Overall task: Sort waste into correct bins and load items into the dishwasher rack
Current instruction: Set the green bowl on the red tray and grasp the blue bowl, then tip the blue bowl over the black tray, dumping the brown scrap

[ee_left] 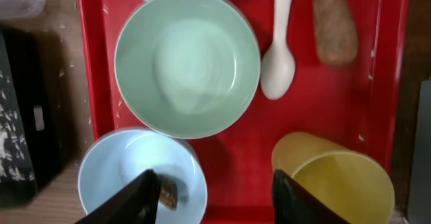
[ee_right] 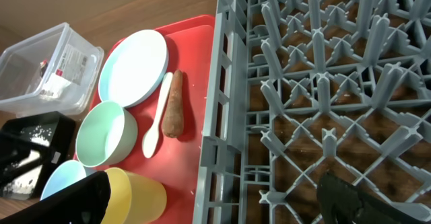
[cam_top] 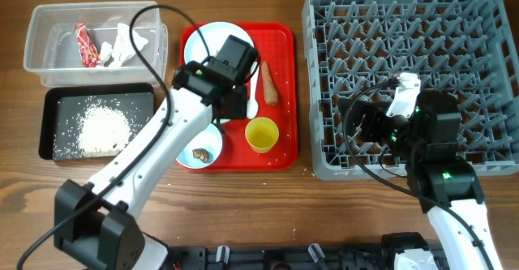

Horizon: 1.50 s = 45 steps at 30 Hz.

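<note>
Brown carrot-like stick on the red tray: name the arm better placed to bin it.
Left, probably. The left gripper hangs open over the flat red tray, close to the brown carrot-like stick; the right gripper sits over the grey pegged rack.

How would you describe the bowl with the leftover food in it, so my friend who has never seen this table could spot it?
Find the flat red tray beside the big grey dishwasher rack. In the tray's corner nearest the robot, on its left, sits a pale blue bowl. Unlike the empty pale green bowl next to it, it holds a small brown food scrap.
</note>
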Motion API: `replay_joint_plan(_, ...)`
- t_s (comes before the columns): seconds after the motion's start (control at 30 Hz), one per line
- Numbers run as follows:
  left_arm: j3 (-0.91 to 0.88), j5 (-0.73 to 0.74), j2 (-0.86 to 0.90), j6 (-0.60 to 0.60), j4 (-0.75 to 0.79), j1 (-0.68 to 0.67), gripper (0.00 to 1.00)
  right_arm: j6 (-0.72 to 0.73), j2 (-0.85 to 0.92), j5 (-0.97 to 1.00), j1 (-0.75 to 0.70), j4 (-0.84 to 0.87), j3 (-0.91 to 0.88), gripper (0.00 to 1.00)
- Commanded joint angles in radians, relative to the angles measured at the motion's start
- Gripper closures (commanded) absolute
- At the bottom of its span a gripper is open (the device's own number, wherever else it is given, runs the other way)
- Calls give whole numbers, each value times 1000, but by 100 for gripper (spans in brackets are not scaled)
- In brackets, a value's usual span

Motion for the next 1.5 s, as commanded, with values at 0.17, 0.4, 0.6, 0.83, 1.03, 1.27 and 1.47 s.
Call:
replay_joint_plan(0.17, -311, 124, 24, -130, 169, 1, 56, 7, -1, -16, 0, 2, 19, 0)
replay_joint_plan(0.4, -401, 137, 24, -130, 255, 1, 75, 7, -1, -16, 0, 2, 19, 0)
replay_joint_plan(0.6, -409, 137, 24, -126, 290, 1, 96, 7, -1, -16, 0, 1, 19, 0)
replay_joint_plan(0.83, -323, 215, -33, -96, 163, 2, 96, 8, -1, -16, 0, -1, 19, 0)
replay_joint_plan(1.03, -154, 269, -133, 27, 55, 85, 96, 7, -1, -16, 0, 2, 19, 0)
replay_joint_plan(1.27, -132, 374, -220, 132, 64, 329, 96, 7, -1, -16, 0, 3, 19, 0)
replay_joint_plan(1.47, -132, 721, -182, 282, 160, 660, 96, 8, -1, -16, 0, 9, 19, 0)
